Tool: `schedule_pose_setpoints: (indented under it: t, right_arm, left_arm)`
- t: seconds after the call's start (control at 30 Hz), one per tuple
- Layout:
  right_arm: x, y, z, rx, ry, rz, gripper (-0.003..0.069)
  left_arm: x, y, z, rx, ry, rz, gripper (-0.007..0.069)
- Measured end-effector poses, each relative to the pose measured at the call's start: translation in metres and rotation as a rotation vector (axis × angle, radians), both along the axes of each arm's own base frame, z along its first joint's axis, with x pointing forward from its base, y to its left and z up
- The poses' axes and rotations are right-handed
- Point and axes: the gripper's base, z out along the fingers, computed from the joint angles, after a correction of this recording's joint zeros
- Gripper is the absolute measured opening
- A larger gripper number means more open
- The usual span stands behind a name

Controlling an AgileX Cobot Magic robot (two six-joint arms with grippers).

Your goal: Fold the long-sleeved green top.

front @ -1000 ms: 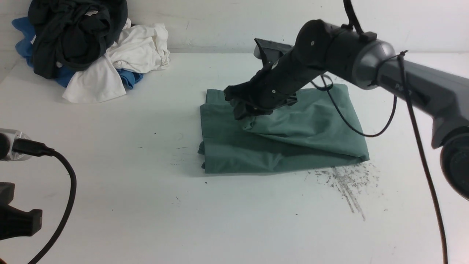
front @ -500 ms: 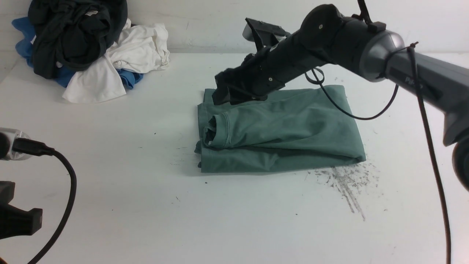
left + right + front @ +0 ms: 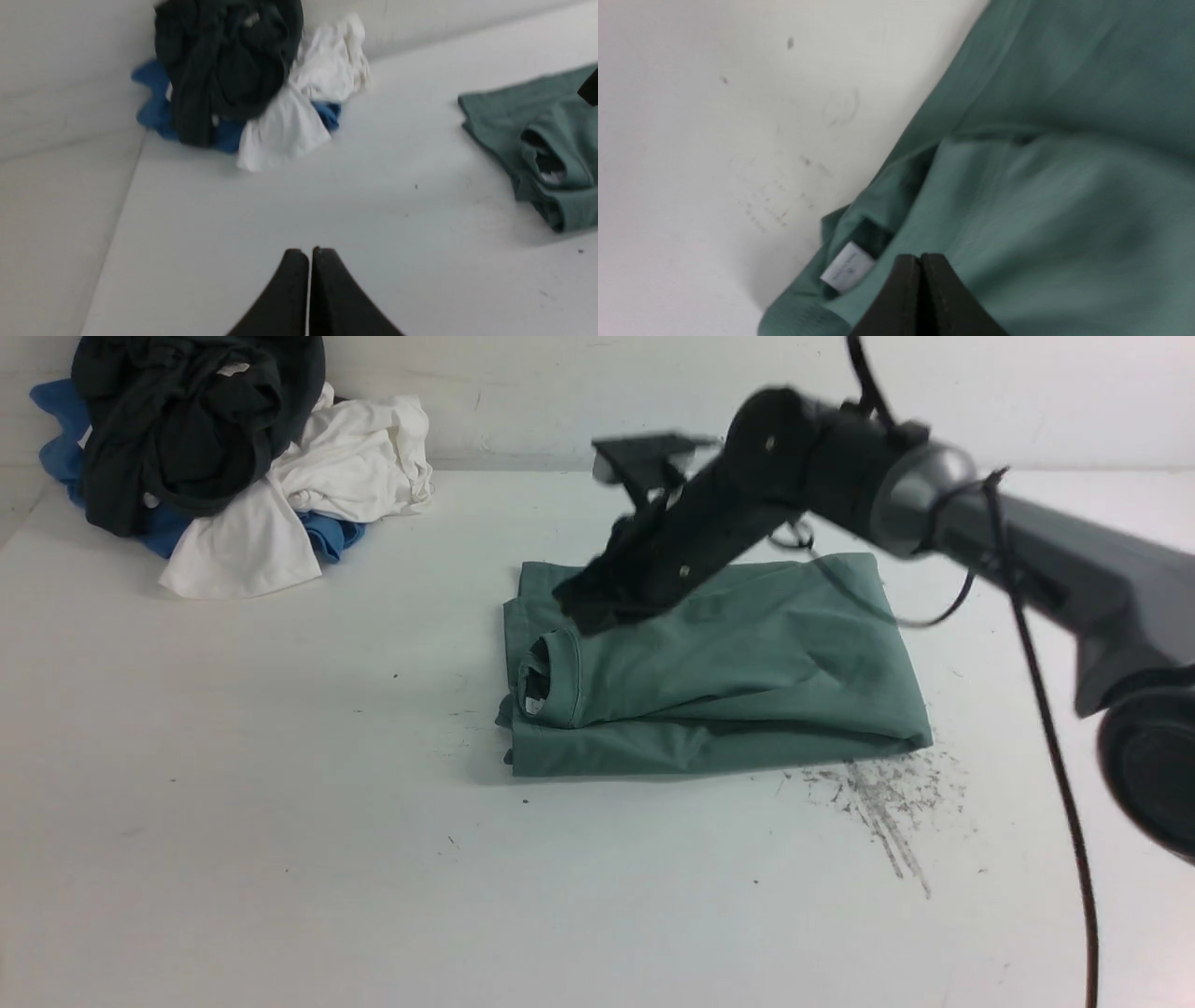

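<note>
- Green long-sleeved top [image 3: 738, 681]: folded into a rough rectangle, lying flat mid-worktop, slightly right of centre and toward the far half.
- Ribbed neck opening [image 3: 541, 677] at the left end of the fold, white neck label [image 3: 847, 269] showing inside it.
- Upper layer draped slantwise over the lower one; near edge straight, right near corner [image 3: 920, 737] coming to a point just beside a patch of grey scuff marks [image 3: 878, 798].
- Chest logo not visible anywhere; sleeves and cuffs tucked out of sight.
- Right claw [image 3: 583, 607]: hanging just above the far left part of the top, jaws together, nothing between them; in the right wrist view tips [image 3: 920, 280] closed over the cloth beside the neck. Touching the fabric or not: cannot tell, outline motion-blurred.
- Right arm [image 3: 980, 537]: reaching in from the right edge, covering part of the top's far edge; dark cable looped beneath it.
- White worktop [image 3: 280, 821]: wide bare stretch to the left and near side of the top, narrower strip to the right.
- Heap of clothes [image 3: 215, 457] at the far left corner against the wall, well apart from the top: dark garment over white and blue ones.
- Left claw [image 3: 308, 280]: out of the front view; in the left wrist view jaws pressed together, empty, above bare worktop, all but the top's left end cut off by that picture's edge.
</note>
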Motion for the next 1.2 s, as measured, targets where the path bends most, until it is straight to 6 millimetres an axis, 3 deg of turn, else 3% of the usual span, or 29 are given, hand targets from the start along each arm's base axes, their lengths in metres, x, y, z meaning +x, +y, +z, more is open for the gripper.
schedule_pose_setpoints:
  t: [0.03, 0.07, 0.1, 0.13, 0.17, 0.2, 0.23, 0.27, 0.3, 0.33, 0.37, 0.5, 0.63, 0.7, 0.73, 0.77, 0.87, 0.9, 0.93, 0.97, 1.0, 1.07, 1.1, 1.2]
  right_arm:
    - [0.000, 0.000, 0.002, 0.001, -0.002, 0.002, -0.0010]
    - [-0.008, -0.013, 0.047, -0.064, -0.120, -0.008, -0.0010]
    - [-0.014, -0.021, 0.069, -0.094, -0.180, -0.024, -0.0010]
    - [-0.027, -0.035, 0.110, -0.139, -0.280, -0.057, -0.0010]
    - [-0.036, -0.045, 0.133, -0.158, -0.338, -0.081, -0.0010]
    - [-0.041, -0.049, 0.143, -0.162, -0.361, -0.093, -0.0010]
    - [-0.062, -0.068, 0.181, -0.194, -0.452, -0.150, -0.0010]
    - [-0.075, -0.079, 0.200, -0.201, -0.490, -0.189, -0.0010]
    - [-0.090, -0.090, 0.217, -0.206, -0.522, -0.225, -0.0010]
    - [-0.093, -0.092, 0.221, -0.204, -0.529, -0.232, -0.0010]
    - [-0.115, -0.107, 0.242, -0.193, -0.565, -0.279, -0.0010]
    - [-0.161, -0.129, 0.259, -0.124, -0.609, -0.298, -0.0010]
    - [-0.199, -0.141, 0.246, -0.014, -0.694, -0.258, -0.0010]
    - [-0.220, -0.148, 0.224, 0.055, -0.745, -0.239, -0.0010]
    - [-0.218, -0.146, 0.219, 0.054, -0.740, -0.236, -0.0010]
    - [-0.239, -0.154, 0.194, 0.114, -0.790, -0.225, -0.0010]
    - [-0.276, -0.169, 0.145, 0.223, -0.856, -0.225, -0.0010]
    - [-0.286, -0.174, 0.131, 0.249, -0.869, -0.229, -0.0010]
    - [-0.291, -0.176, 0.129, 0.263, -0.881, -0.232, -0.0010]
    - [-0.306, -0.183, 0.099, 0.303, -0.903, -0.239, -0.0010]
    - [-0.314, -0.187, 0.077, 0.317, -0.910, -0.241, -0.0010]
    - [-0.321, -0.191, 0.060, 0.334, -0.923, -0.246, -0.0010]
    - [-0.331, -0.196, 0.038, 0.354, -0.949, -0.247, -0.0010]
    - [-0.340, -0.200, 0.006, 0.358, -0.953, -0.246, -0.0010]
  left_arm:
    - [-0.001, 0.001, -0.001, 0.000, -0.006, 0.000, -0.0007]
    - [-0.012, 0.004, -0.007, -0.005, -0.042, -0.001, -0.0007]
    - [-0.015, 0.005, -0.011, -0.007, -0.053, -0.001, -0.0007]
    - [-0.020, 0.006, -0.021, -0.009, -0.063, 0.000, -0.0007]
    - [-0.024, 0.008, -0.025, -0.012, -0.077, 0.000, -0.0007]
    - [-0.025, 0.008, -0.027, -0.012, -0.078, 0.000, -0.0007]
    - [-0.029, 0.009, -0.037, -0.015, -0.086, 0.001, -0.0007]
    - [-0.030, 0.010, -0.041, -0.016, -0.090, 0.001, -0.0007]
    - [-0.031, 0.010, -0.046, -0.016, -0.090, 0.001, -0.0007]
    - [-0.031, 0.010, -0.046, -0.015, -0.088, 0.001, -0.0007]
    - [-0.031, 0.010, -0.052, -0.014, -0.083, 0.001, -0.0007]
    - [-0.030, 0.009, -0.061, -0.006, -0.057, 0.002, -0.0007]
    - [-0.029, 0.009, -0.065, -0.003, -0.047, 0.002, -0.0007]
    - [-0.029, 0.009, -0.066, -0.002, -0.043, 0.002, -0.0007]
    - [-0.028, 0.009, -0.067, -0.002, -0.042, 0.002, -0.0007]
    - [-0.028, 0.009, -0.067, -0.002, -0.043, 0.002, -0.0007]
    - [-0.028, 0.009, -0.067, -0.003, -0.043, 0.002, -0.0007]
    - [-0.028, 0.009, -0.067, -0.003, -0.043, 0.002, -0.0007]
    - [-0.028, 0.009, -0.067, -0.003, -0.043, 0.002, -0.0007]
    - [-0.028, 0.009, -0.067, -0.003, -0.043, 0.002, -0.0007]
    - [-0.028, 0.009, -0.067, -0.003, -0.043, 0.002, -0.0007]
    - [-0.028, 0.009, -0.067, -0.003, -0.043, 0.002, -0.0007]
    - [-0.028, 0.009, -0.067, -0.003, -0.043, 0.002, -0.0007]
    - [-0.028, 0.009, -0.067, -0.003, -0.043, 0.002, -0.0007]
